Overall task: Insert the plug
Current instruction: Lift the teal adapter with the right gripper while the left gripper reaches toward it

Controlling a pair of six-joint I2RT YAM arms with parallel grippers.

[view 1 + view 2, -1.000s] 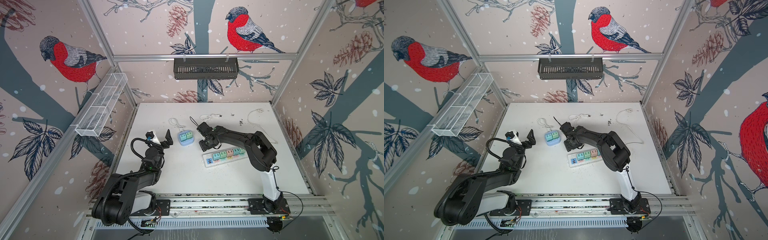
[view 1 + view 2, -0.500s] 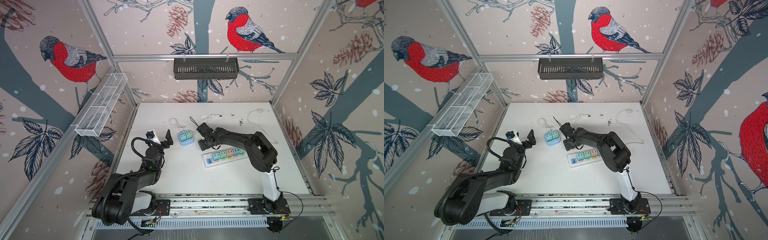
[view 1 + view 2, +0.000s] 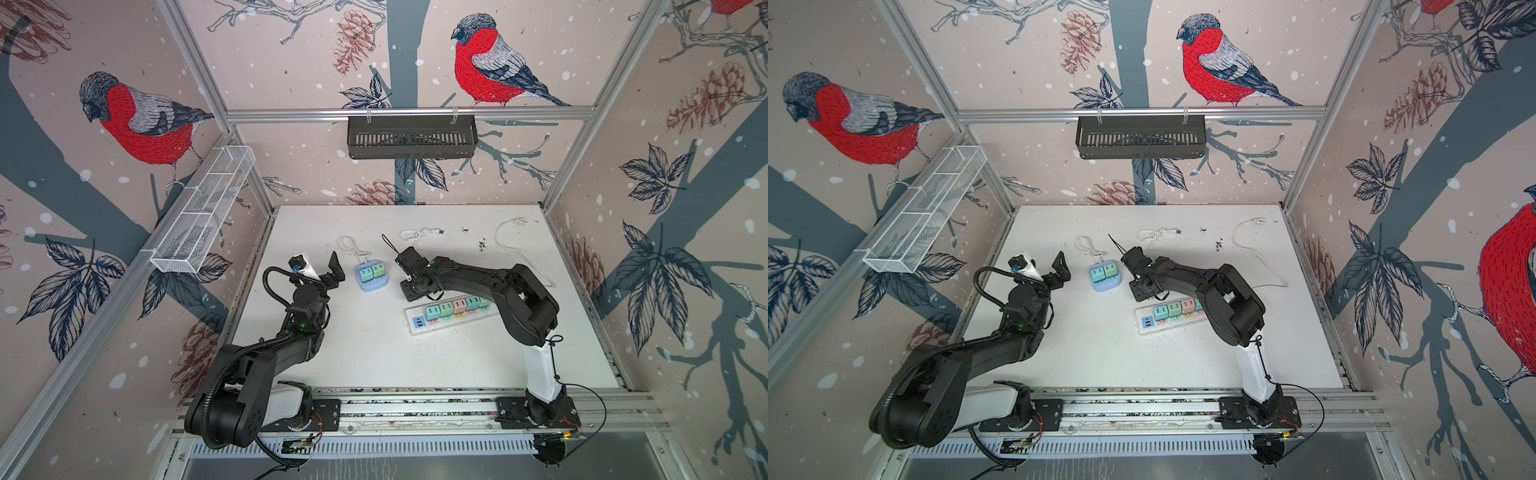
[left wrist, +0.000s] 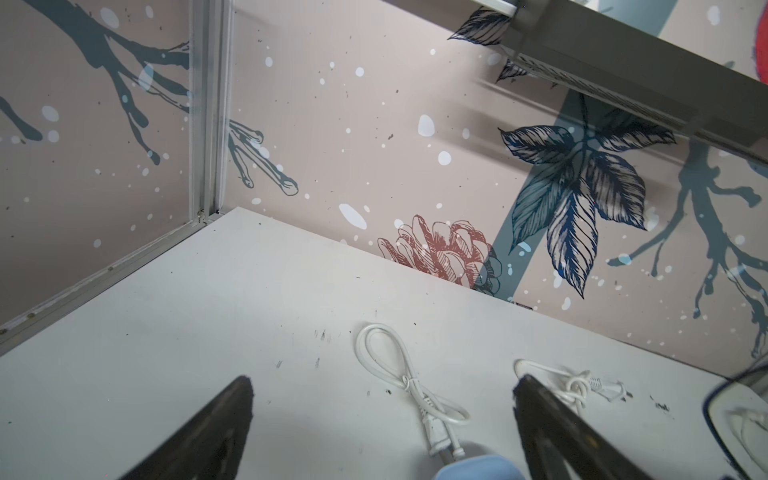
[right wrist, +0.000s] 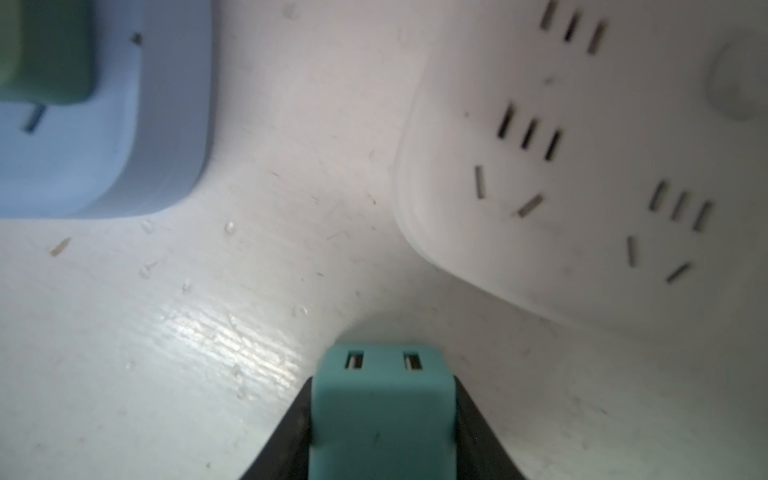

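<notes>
White table (image 3: 374, 357) fills the floor of a booth whose walls carry wallpaper of red birds, branches and pine cones. Near the table's middle stands a small blue socket block (image 3: 371, 284) with two green plugs (image 3: 371, 272) seated in it. At nine o'clock of this block hovers the left gripper (image 3: 322, 268), its jaws spread wide and holding nothing; in the left wrist view the two dark fingers (image 4: 224, 419) stand far apart over the bare table, with a looped white cable (image 4: 399, 374) lying between them. At three o'clock of the block is the right gripper (image 3: 415, 286), pointing down at the table. In the right wrist view the right gripper (image 5: 382, 440) is clenched on the teal plug (image 5: 380, 399), which shows two small slots on its end face. This plug sits between the blue block (image 5: 124, 124) and a white socket block (image 5: 582, 166), where empty sockets are visible. I cannot tell if the plug touches the table. In both top views the power strip (image 3: 419, 324) lies at five o'clock of the right gripper and carries a row of coloured plugs (image 3: 457, 307).
</notes>
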